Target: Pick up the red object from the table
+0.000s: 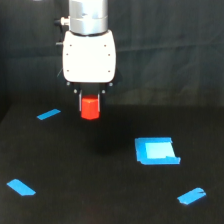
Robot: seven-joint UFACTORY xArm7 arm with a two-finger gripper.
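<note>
Exterior view: tool [90,106] clamped on red object [90,109], raised above table [100,190].

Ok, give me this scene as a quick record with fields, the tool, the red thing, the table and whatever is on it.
tool: shut on the red object, pointing down
red object: held between the fingers, lifted off the table
table: black, matte
blue square patch: exterior view's right of the tool
blue tape strips: three, one upper left, one lower left, one lower right
</note>
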